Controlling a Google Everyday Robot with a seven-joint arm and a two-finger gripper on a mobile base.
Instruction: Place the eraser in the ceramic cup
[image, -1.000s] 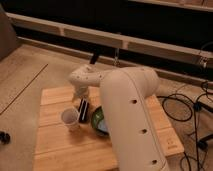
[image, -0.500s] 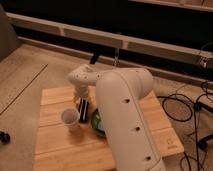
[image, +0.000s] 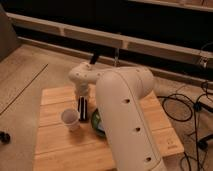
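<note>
Matt wooden table (image: 55, 145), smooth white cup (image: 69, 119)

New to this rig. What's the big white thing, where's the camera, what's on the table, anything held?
The big white shape is the robot's single arm, seen close up by the one camera, which looks down past it. Its tool, white and closing, hangs over the wooden table between a white ceramic cup and a green bowl, which the arm half hides. The tool is gripping a thin black object with white stripes. Black cables lie on the floor beside the table.
</note>
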